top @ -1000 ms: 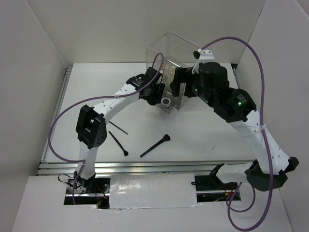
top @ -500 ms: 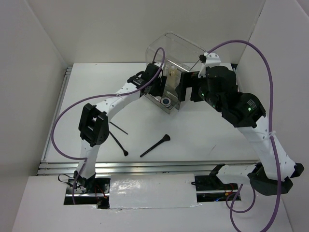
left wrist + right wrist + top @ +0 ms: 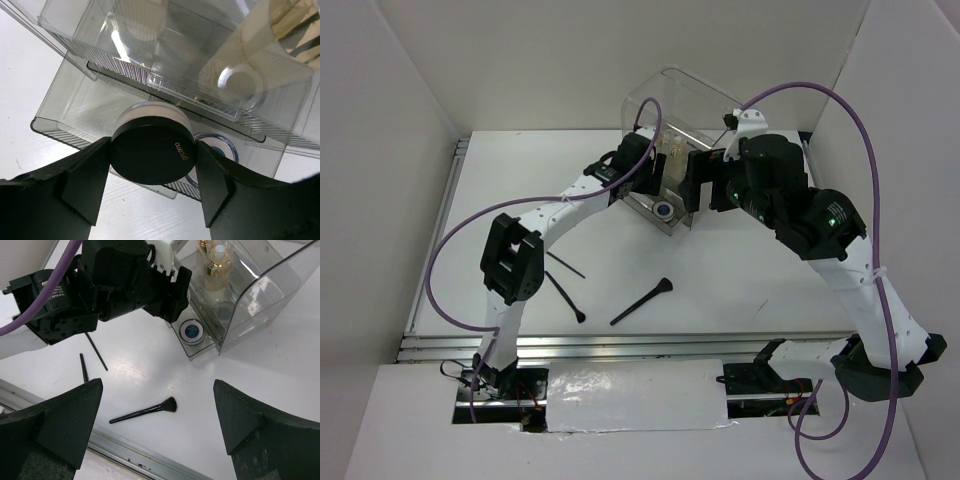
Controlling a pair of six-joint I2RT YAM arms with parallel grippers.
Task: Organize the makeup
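My left gripper (image 3: 151, 170) is opening around a round dark jar (image 3: 152, 147) with a black lid, over the open lower drawer (image 3: 60, 115) of the clear acrylic box (image 3: 685, 100). A second round jar (image 3: 212, 147) with a blue centre lies in that drawer (image 3: 191, 330). A cream tube with a gold collar (image 3: 216, 270) stands inside the box. Three black brushes lie on the table: a fan brush (image 3: 642, 301), a shorter brush (image 3: 565, 297) and a thin one (image 3: 565, 264). My right gripper (image 3: 157, 385) hangs open and empty beside the box's right front, above the table.
White walls close in the table on the left, back and right. A metal rail (image 3: 620, 345) runs along the near edge. Purple cables (image 3: 450, 250) loop over both arms. The box's clear side panel (image 3: 265, 295) juts toward my right arm.
My left gripper has carried the jar a little farther toward the box. My right arm shifted only slightly and its gripper stayed close to the box's right front.
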